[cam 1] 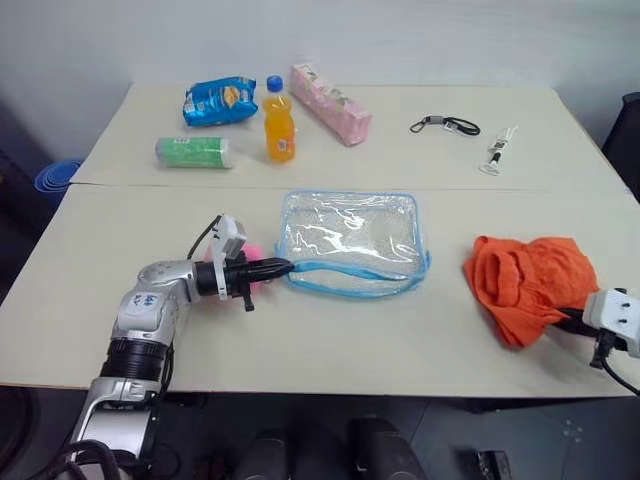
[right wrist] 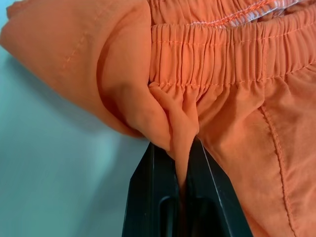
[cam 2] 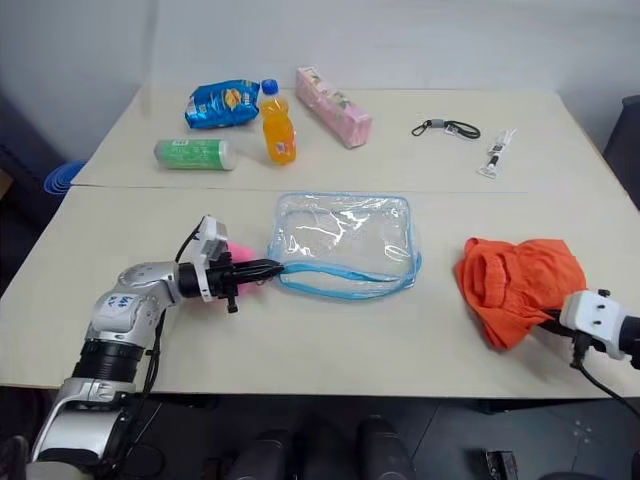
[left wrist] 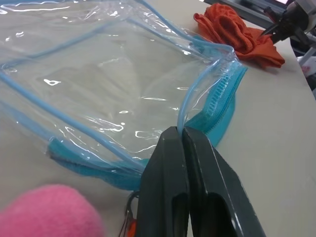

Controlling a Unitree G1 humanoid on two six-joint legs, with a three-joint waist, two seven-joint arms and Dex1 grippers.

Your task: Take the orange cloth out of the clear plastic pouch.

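Observation:
The clear plastic pouch [cam 1: 350,238] lies flat in the middle of the near table, with light-blue trim, and looks empty. My left gripper [cam 1: 283,267] is shut on the blue trim at its near left corner; the left wrist view shows the black fingers [left wrist: 163,163] pinching that trim. A pink plush charm [cam 2: 238,250] sits beside the left gripper. The orange cloth [cam 1: 525,280] rests crumpled on the table to the right of the pouch, fully outside it. At its near right edge my right gripper [right wrist: 174,148] is shut on a fold by the elastic band.
On the far table stand an orange drink bottle [cam 1: 279,122], a blue snack bag [cam 1: 220,100], a green tube [cam 1: 192,151], a pink pack [cam 1: 330,103], a black strap [cam 1: 445,125] and a small white item [cam 1: 497,152]. A blue bin [cam 1: 55,178] sits off the left edge.

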